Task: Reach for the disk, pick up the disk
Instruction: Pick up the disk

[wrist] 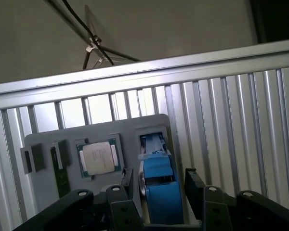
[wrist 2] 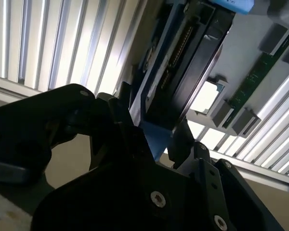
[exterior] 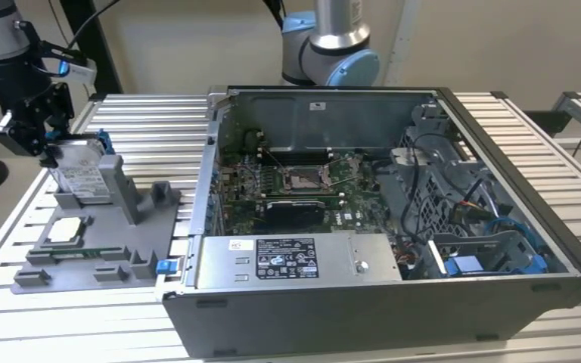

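Observation:
The disk stands on edge in a slot of the grey fixture, at the exterior view's left. It is silver-grey with a white label and blue rails. My gripper hangs right over its top edge. In both wrist views the two black fingers straddle the disk's blue rail, one on each side, with narrow gaps still showing. The gripper is open around the disk and the disk rests in the fixture.
A small square silver chip lies in the fixture beside the disk, with a green memory strip near it. An open computer case fills the slatted table toward the exterior view's right. The arm's base stands behind the case.

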`<move>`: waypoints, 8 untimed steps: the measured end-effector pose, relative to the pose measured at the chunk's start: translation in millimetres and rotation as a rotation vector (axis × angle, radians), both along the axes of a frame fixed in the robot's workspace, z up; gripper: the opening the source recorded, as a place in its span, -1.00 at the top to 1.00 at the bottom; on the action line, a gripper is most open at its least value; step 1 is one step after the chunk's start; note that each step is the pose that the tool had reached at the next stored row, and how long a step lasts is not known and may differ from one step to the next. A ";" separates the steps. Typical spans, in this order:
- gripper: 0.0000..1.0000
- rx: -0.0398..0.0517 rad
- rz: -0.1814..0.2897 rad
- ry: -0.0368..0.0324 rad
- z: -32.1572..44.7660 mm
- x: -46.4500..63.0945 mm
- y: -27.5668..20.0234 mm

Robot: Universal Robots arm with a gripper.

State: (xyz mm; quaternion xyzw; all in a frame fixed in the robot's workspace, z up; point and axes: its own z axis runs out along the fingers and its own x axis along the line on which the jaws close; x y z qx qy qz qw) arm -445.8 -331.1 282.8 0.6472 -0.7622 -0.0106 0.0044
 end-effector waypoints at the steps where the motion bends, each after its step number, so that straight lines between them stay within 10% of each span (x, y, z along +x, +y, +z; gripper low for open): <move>1: -1.00 0.0000 0.002 -0.0001 -1.8 0.0 0.2; 8: -1.00 0.0000 0.015 -0.0002 -14.5 0.0 1.1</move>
